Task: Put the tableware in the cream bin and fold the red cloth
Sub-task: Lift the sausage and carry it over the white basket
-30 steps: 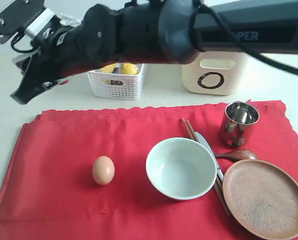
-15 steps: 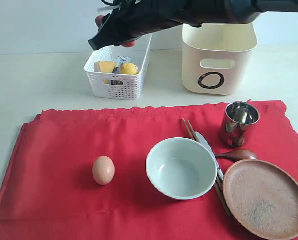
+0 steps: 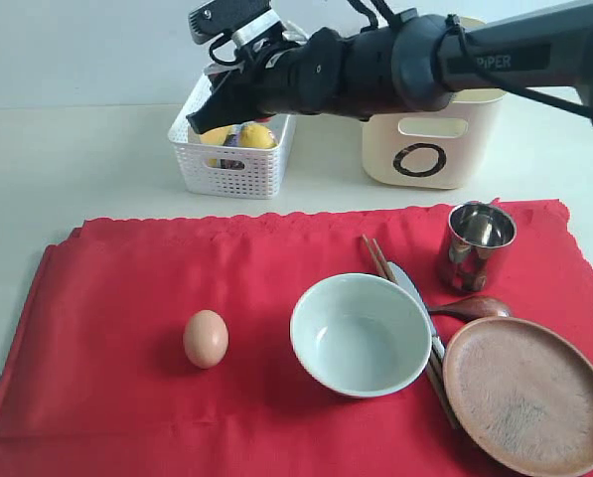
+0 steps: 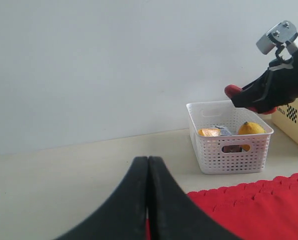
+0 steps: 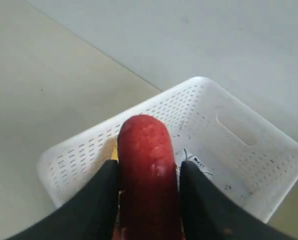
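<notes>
The right arm [image 3: 375, 72] has swung across and now hangs over the white basket [image 3: 238, 171], its jaws pinching a red sausage [image 5: 148, 160], so the food looks ready to drop in. The left jaws are pressed together. The bowl [image 3: 361, 335], cup [image 3: 475, 241] and plate [image 3: 526, 395] wait on the red cloth [image 3: 117, 288], not yet in the cream bin [image 3: 430, 149] behind.

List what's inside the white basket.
A lemon, an orange wedge and a carton show; the right end effector, gripping a red sausage, hides the rest of the basket.
</notes>
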You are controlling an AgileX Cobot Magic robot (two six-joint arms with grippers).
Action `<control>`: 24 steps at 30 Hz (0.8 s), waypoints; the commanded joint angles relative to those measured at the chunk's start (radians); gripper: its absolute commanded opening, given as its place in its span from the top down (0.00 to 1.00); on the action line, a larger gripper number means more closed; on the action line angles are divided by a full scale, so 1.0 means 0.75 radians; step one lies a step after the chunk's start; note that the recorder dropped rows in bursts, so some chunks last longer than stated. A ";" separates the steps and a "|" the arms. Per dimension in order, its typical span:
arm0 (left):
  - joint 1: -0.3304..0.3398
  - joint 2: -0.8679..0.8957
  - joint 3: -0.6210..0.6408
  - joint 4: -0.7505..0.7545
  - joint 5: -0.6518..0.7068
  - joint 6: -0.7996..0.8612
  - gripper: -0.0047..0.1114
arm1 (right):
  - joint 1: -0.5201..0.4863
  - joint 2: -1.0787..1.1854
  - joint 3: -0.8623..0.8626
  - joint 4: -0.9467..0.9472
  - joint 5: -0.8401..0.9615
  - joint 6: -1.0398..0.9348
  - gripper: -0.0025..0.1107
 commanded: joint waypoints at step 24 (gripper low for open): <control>-0.006 -0.008 0.004 0.000 0.002 -0.002 0.96 | -0.008 0.053 -0.001 0.208 -0.113 0.123 0.41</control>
